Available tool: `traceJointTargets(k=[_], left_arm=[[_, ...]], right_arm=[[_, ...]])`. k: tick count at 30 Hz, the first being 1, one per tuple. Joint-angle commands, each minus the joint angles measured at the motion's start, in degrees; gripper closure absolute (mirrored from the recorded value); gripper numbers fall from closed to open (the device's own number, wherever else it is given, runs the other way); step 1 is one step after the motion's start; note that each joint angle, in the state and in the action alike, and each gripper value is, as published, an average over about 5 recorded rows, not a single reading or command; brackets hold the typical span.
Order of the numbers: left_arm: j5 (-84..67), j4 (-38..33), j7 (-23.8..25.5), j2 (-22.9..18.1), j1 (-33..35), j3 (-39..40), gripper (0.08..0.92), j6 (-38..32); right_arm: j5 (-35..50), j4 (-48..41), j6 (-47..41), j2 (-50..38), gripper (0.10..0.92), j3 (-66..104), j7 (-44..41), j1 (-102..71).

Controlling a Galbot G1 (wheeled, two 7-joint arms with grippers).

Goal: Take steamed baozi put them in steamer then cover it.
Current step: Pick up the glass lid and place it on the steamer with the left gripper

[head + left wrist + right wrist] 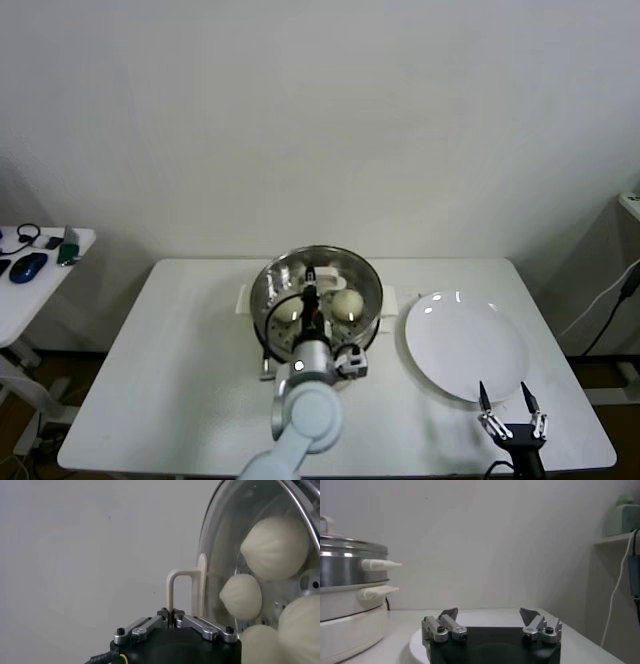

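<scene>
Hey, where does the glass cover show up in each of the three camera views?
Head view: the cover sits on the steamer at table centre, left claw shut on its handle.
Left wrist view: it fills the right side, buns behind the glass.
Right wrist view: its rim, low dome and handle atop the pot, far left.
Shared landmark: the cream handle.

A white table [180, 380] fills the lower middle of the head view, with a flat white plate [465, 345] at its right part. At the far left edge stands a smaller white side table [20, 300] carrying a blue mouse [29, 266] and a few dark small items. A cable [610, 305] hangs at the right edge.
</scene>
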Motion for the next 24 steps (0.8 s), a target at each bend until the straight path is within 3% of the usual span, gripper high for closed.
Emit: traceJointTargets(k=[1, 24], left_arm=[[0.3, 1.1, -1.1, -0.5, 0.4, -0.2, 0.863, -0.1], [-1.0, 2.2, -2.4, 0.8, -0.1, -1.2, 0.863, -0.1]], right_arm=[[0.1, 0.0, 0.0, 0.1, 0.203, -0.1, -0.1, 0.2], [0.0, 0.0, 0.0, 0.3, 0.203, 0.0, -0.4, 0.1]])
